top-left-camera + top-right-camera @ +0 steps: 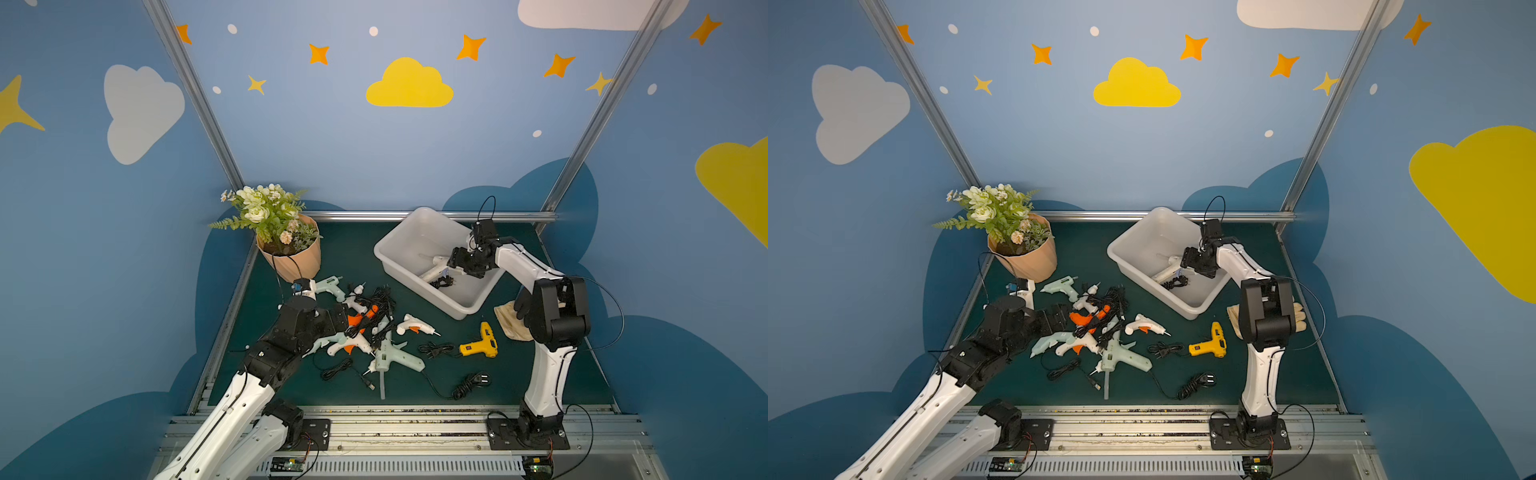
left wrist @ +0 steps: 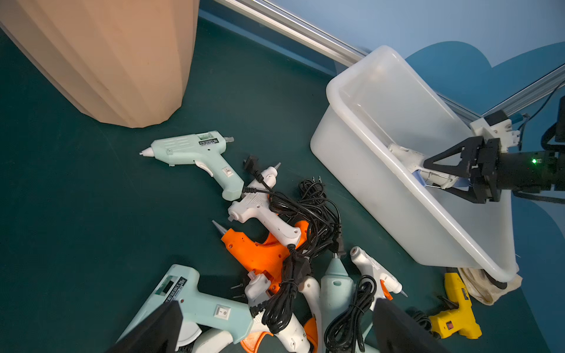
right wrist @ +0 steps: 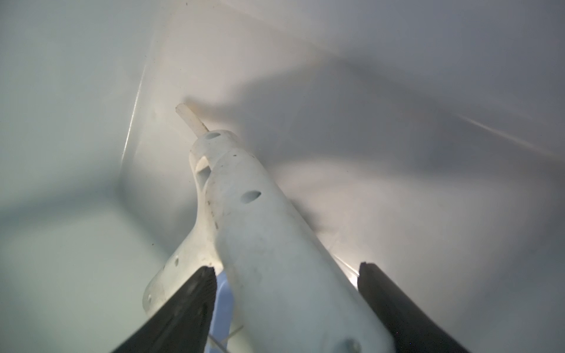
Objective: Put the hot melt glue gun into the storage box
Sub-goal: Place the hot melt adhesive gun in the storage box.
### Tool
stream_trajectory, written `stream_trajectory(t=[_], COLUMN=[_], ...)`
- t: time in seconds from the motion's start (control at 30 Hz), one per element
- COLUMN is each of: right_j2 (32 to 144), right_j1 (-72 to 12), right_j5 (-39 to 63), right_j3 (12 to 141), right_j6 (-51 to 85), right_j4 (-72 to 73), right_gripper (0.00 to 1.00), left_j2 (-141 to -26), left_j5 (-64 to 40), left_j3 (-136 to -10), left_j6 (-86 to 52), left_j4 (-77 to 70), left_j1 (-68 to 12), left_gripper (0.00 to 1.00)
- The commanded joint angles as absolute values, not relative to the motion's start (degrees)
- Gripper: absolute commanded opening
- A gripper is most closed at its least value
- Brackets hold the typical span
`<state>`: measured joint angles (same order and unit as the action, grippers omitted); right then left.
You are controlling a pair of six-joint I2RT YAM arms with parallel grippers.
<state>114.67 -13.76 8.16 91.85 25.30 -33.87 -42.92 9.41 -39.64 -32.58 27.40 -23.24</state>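
Top view, centre-right: right gripper (image 1: 449, 264), jaws spread, letting white glue gun (image 1: 432, 270) rest in storage box (image 1: 399, 237); left gripper (image 2: 278, 307), jaws wide, poised over pile (image 2: 275, 244).

One storage box (image 1: 409, 232) is standing on the table (image 1: 353, 249), and one white glue gun (image 3: 260, 244) is lying inside it. Nine more are lying on the table: three mint-green glue guns (image 2: 192, 149) (image 2: 195, 305) (image 2: 336, 287), four white table guns (image 2: 260, 207) (image 2: 295, 333) (image 2: 376, 275), one orange glue gun (image 2: 253, 250) and one yellow glue gun (image 2: 455, 318). One flower pot (image 1: 295, 262) is standing there and one beige cloth (image 1: 509, 320) is lying there. Two robot arms (image 1: 232, 415) (image 1: 548, 365) are reaching in. The black cords (image 2: 318, 214) are tangling too much for counting.
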Motion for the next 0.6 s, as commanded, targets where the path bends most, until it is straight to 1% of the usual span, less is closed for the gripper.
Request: stream_trajectory(t=[0.0, 0.17, 0.23, 0.37, 0.57], right_j2=[106.65, 98.26, 94.38, 87.50, 79.10], right_j1=[-14.30, -15.53, -16.58, -19.73, -29.12], right_j5=[2.55, -4.09, -5.71, -7.92, -6.10], right_j3=[91.83, 88.50, 86.19, 82.36, 77.45], right_j6=[22.58, 19.90, 19.02, 17.86, 16.25], right_j4=[-38.32, -41.10, -41.81, -43.05, -44.26], right_gripper=[0.83, 0.92, 0.94, 0.93, 0.87], left_j2=[-43.37, -43.86, -43.77, -43.50, -43.33], left_j5=[8.39, 7.74, 7.51, 7.16, 6.85], left_j3=[-39.76, -38.63, -38.00, -37.45, -36.86], left_j6=[-32.92, -33.48, -33.83, -33.95, -33.82], left_j4=[26.98, 25.54, 24.87, 24.02, 22.87], left_j1=[-22.87, -22.77, -22.79, -22.68, -22.59], left_gripper=[1.00, 1.00, 1.00, 1.00, 1.00])
